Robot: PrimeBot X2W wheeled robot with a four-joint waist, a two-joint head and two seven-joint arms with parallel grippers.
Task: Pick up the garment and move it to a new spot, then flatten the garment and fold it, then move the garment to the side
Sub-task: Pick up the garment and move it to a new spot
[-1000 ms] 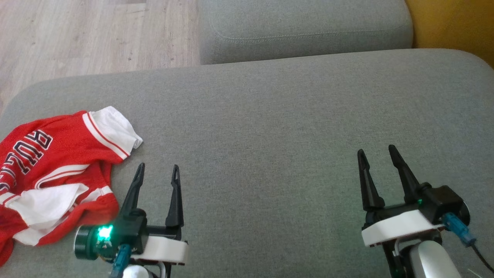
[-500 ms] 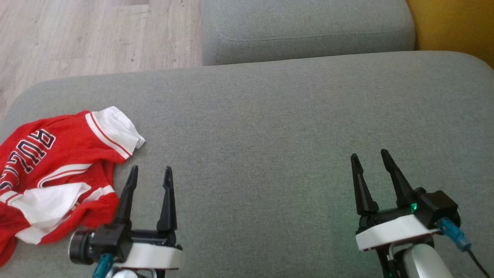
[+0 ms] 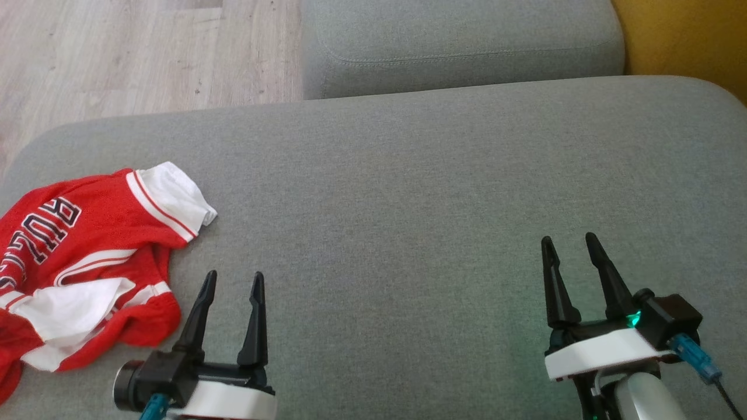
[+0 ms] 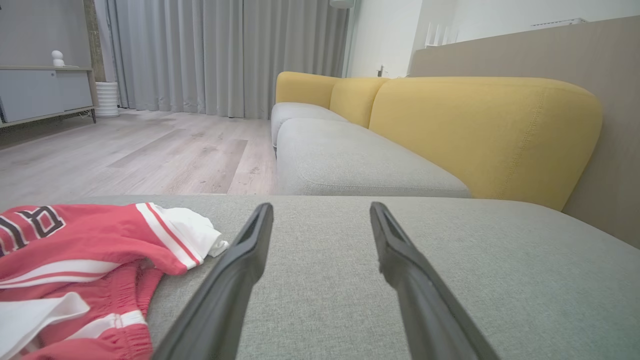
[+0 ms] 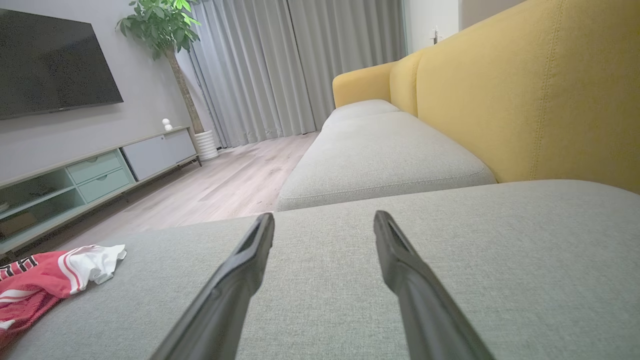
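A crumpled red garment point(image 3: 76, 262) with white trim and dark lettering lies at the left end of the grey cushion point(image 3: 408, 192). The left wrist view has the garment point(image 4: 75, 255) at lower left, and the right wrist view has the garment point(image 5: 45, 280) far to the left. My left gripper point(image 3: 233, 279) stands open just right of the cloth, nothing between its fingers. Over the cushion's right part my right gripper point(image 3: 569, 242) is open and empty, far from the garment.
A second grey cushion point(image 3: 461, 44) lies beyond the first, with a yellow backrest point(image 3: 683, 41) to the right. Wooden floor point(image 3: 117, 52) runs past the cushion's far-left edge. A low cabinet point(image 5: 75, 170), a television and a potted plant stand across the room.
My left gripper has drawn back toward the near edge, its fingertips lower in the head view. The right gripper shifted slightly. The garment lies as before.
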